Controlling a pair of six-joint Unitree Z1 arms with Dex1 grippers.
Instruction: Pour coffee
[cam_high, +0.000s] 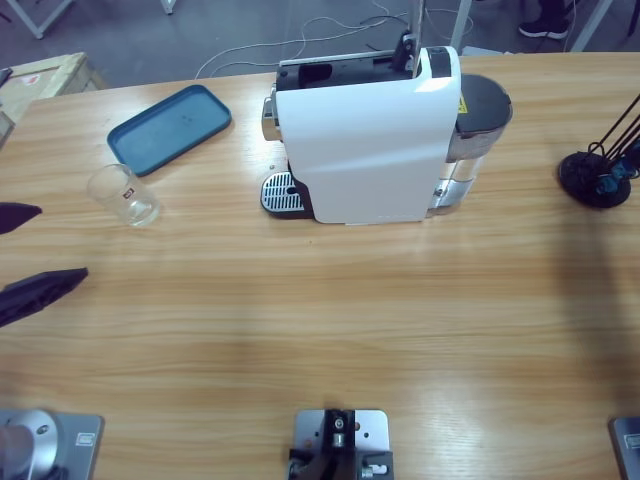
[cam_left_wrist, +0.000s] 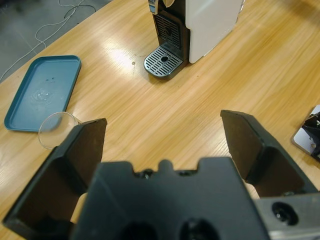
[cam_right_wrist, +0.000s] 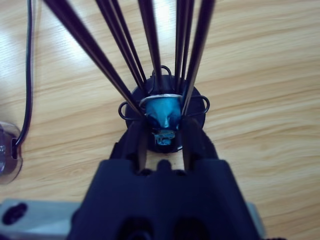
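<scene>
Left gripper (cam_left_wrist: 162, 145) spread wide and empty, low over the table (cam_high: 330, 320) near its left edge, pointed toward the machine (cam_high: 365, 135). Right gripper (cam_right_wrist: 162, 137) narrowed onto a blue capsule (cam_right_wrist: 163, 114) hanging in the wire rack (cam_right_wrist: 162, 107); jaws on either side of the capsule, contact likely but not confirmed. Glass (cam_high: 124, 194) upright beside the tray (cam_high: 170, 127), well apart from the drip grate (cam_high: 281, 192). Nothing on the grate; capsule not yet loaded. Judged stage: early, capsule pickup. Risks from here: capsule catching on the wire loop during extraction, caused by a pull off the loop's axis, with the light rack dragged or tipped along; capsule slipping from a shallow or off-centre pinch on its tapered body; jaws or wrist fouling the rack rods that crowd close around the gripper. On the left side: glass knocked over or pushed into the tray by a jaw arriving off-centre; thin, transparent wall hard to judge for closing.
</scene>
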